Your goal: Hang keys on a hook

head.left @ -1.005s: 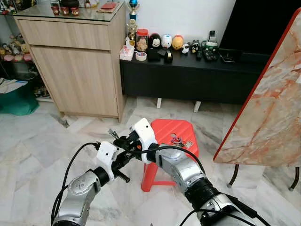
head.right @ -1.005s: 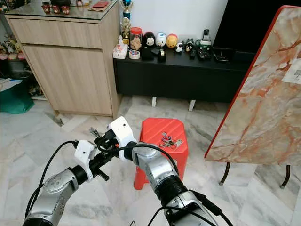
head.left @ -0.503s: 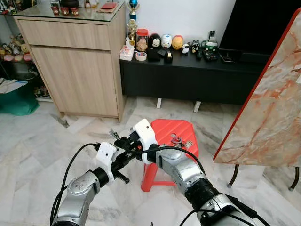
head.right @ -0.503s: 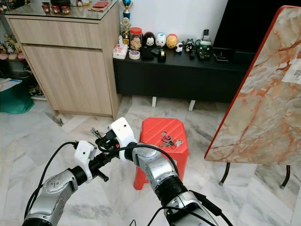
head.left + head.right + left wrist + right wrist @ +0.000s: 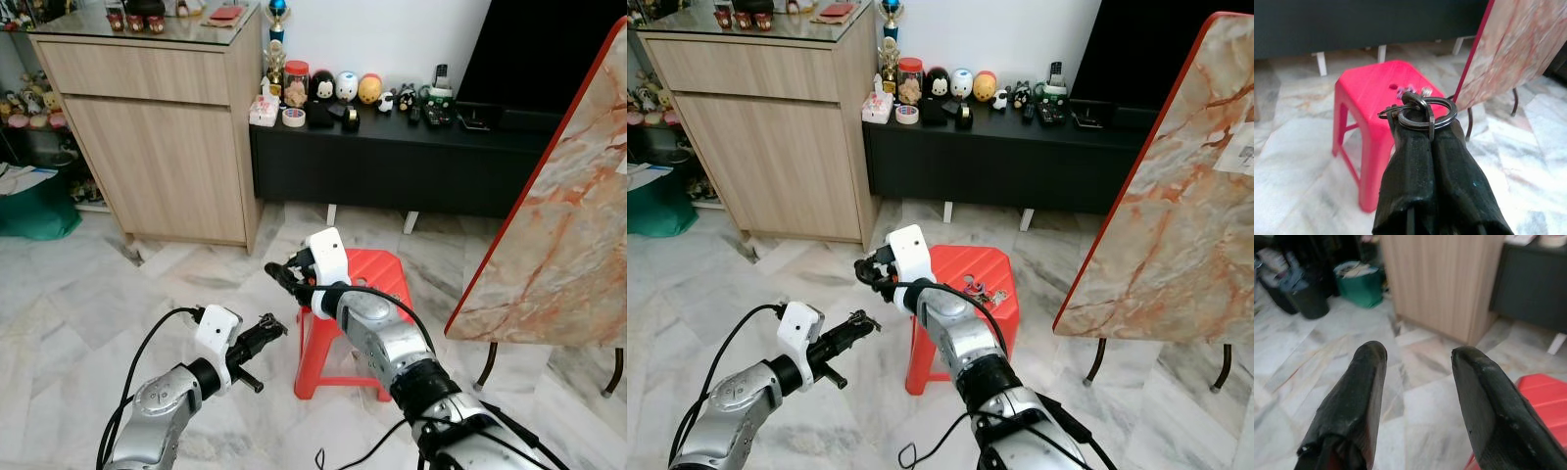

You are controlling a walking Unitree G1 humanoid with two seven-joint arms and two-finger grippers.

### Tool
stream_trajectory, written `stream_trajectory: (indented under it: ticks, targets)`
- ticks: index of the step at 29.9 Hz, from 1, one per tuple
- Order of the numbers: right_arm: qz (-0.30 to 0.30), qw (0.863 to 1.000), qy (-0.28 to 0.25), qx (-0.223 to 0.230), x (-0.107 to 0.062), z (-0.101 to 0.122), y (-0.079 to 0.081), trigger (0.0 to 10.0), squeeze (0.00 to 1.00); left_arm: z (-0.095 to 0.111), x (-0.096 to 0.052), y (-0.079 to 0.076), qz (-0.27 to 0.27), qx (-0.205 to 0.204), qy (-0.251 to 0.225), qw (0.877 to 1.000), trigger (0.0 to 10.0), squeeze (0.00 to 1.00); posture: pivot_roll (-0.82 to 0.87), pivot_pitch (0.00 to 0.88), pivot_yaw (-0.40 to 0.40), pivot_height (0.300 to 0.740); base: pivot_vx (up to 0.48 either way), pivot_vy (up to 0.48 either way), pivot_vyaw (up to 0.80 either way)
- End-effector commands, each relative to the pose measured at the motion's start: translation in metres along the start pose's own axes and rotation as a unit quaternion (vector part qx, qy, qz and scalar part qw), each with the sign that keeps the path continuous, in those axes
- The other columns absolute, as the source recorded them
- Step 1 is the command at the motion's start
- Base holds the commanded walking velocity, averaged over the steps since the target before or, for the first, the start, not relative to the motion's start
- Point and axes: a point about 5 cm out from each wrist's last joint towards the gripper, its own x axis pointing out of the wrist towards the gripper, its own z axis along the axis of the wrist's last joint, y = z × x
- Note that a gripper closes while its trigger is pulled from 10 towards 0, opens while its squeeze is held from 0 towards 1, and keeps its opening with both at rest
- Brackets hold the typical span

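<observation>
My left gripper (image 5: 271, 326) hovers high over the marble floor, left of a red plastic stool (image 5: 377, 279). It is shut on a bunch of metal key rings (image 5: 1442, 111), which stick out past its fingertips (image 5: 1415, 142). My right gripper (image 5: 278, 271) is higher, just off the stool's near-left corner, and points left. Its two black fingers (image 5: 1359, 382) stand open with nothing between them. A second bunch of keys (image 5: 981, 290) with a pink tag lies on the stool's top.
A wooden cabinet (image 5: 157, 127) stands at the back left, with a black TV console (image 5: 392, 162) carrying figurines beside it. A marble tabletop with a red edge (image 5: 558, 225) leans at the right. A green bin (image 5: 34, 211) sits at far left.
The two grippers were together at the keys; now they are apart. My right gripper moved toward the stool and is open. My left gripper dropped lower, keeping the key rings.
</observation>
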Motion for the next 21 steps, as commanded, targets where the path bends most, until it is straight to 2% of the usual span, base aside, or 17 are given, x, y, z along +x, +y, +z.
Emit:
stream_trajectory:
  ticks: [1, 4, 5, 6, 7, 8, 10, 12, 15, 16, 17, 18, 19, 20, 21]
  targets:
    - [-0.028, 0.999, -0.019, -0.003, -0.002, 0.012, -0.014, 10.0, 0.0, -0.004, -0.004, -0.001, 0.002, 0.004, 0.016, 1.0, 0.0, 0.0, 0.12, 0.0, -0.111, 0.74, 0.0, 0.0, 0.0]
    - [-0.058, 0.998, -0.028, -0.01, -0.008, 0.018, -0.032, 10.0, 0.0, -0.009, -0.006, 0.003, 0.023, -0.007, 0.022, 0.999, 0.0, 0.0, 0.12, 0.0, -0.111, 0.74, 0.0, 0.0, 0.0]
    - [-0.058, 0.998, -0.028, -0.01, -0.008, 0.018, -0.032, 10.0, 0.0, -0.009, -0.006, 0.003, 0.023, -0.007, 0.022, 0.999, 0.0, 0.0, 0.12, 0.0, -0.111, 0.74, 0.0, 0.0, 0.0]
    - [-0.103, 0.994, -0.034, -0.015, -0.019, 0.022, -0.058, 10.0, 0.0, -0.017, -0.011, 0.014, 0.076, -0.021, 0.024, 0.997, 5.4, 0.0, 0.12, 0.0, -0.104, 0.74, 0.0, 0.0, 0.0]
    - [-0.122, 0.992, -0.032, -0.016, -0.024, 0.021, -0.069, 10.0, 0.0, -0.02, -0.014, 0.019, 0.098, -0.032, 0.022, 0.994, 6.6, 0.0, 0.11, 0.0, -0.102, 0.74, 0.0, 0.0, 0.0]
    - [-0.145, 0.989, -0.027, -0.018, -0.031, 0.02, -0.082, 10.0, 0.0, -0.023, -0.017, 0.025, 0.124, -0.042, 0.023, 0.991, 10.0, 0.0, 0.11, 0.0, -0.098, 0.74, 0.0, 0.0, 0.0]
    - [-0.184, 0.983, -0.007, -0.021, -0.045, 0.011, -0.103, 10.0, 0.0, -0.033, -0.024, 0.033, 0.167, -0.061, 0.034, 0.984, 10.0, 0.0, 0.11, 0.0, -0.096, 0.74, 0.0, 0.0, 0.0]
    - [-0.206, 0.978, 0.009, -0.022, -0.054, 0.003, -0.115, 10.0, 0.0, -0.042, -0.029, 0.037, 0.19, -0.079, 0.047, 0.977, 10.0, 0.0, 0.11, 0.0, -0.094, 0.74, 0.0, 0.0, 0.0]
    - [-0.253, 0.965, 0.074, -0.007, -0.078, -0.038, -0.134, 10.0, 0.0, -0.075, -0.046, 0.041, 0.26, -0.123, 0.108, 0.952, 10.0, 0.0, 0.1, 0.0, -0.088, 0.74, 0.0, 0.0, 0.0]
    - [-0.261, 0.962, 0.086, -0.004, -0.083, -0.046, -0.136, 10.0, 0.0, -0.081, -0.049, 0.041, 0.271, -0.134, 0.118, 0.946, 10.0, 0.0, 0.1, 0.0, -0.088, 0.74, 0.0, 0.0, 0.0]
    - [-0.261, 0.962, 0.086, -0.004, -0.083, -0.046, -0.136, 10.0, 0.0, -0.081, -0.049, 0.041, 0.271, -0.134, 0.118, 0.946, 10.0, 0.0, 0.1, 0.0, -0.088, 0.74, 0.0, 0.0, 0.0]
    - [-0.27, 0.956, 0.11, 0.007, -0.091, -0.063, -0.137, 10.0, 0.0, -0.09, -0.054, 0.039, 0.282, -0.141, 0.14, 0.939, 10.0, 0.0, 0.11, 0.0, -0.086, 0.74, 0.0, 0.0, 0.0]
    - [-0.29, 0.94, 0.176, 0.03, -0.111, -0.106, -0.134, 10.0, 0.0, -0.111, -0.064, 0.029, 0.298, -0.159, 0.184, 0.923, 10.0, 0.0, 0.11, 0.0, -0.085, 0.74, 0.0, 0.0, 0.0]
    - [-0.29, 0.94, 0.176, 0.03, -0.111, -0.106, -0.134, 10.0, 0.0, -0.111, -0.064, 0.029, 0.298, -0.159, 0.184, 0.923, 10.0, 0.0, 0.11, 0.0, -0.085, 0.74, 0.0, 0.0, 0.0]
    - [-0.297, 0.934, 0.19, 0.06, -0.12, -0.121, -0.131, 10.0, 0.0, -0.119, -0.067, 0.026, 0.304, -0.164, 0.201, 0.917, 10.0, 0.0, 0.11, 0.0, -0.083, 0.74, 0.0, 0.0, 0.0]
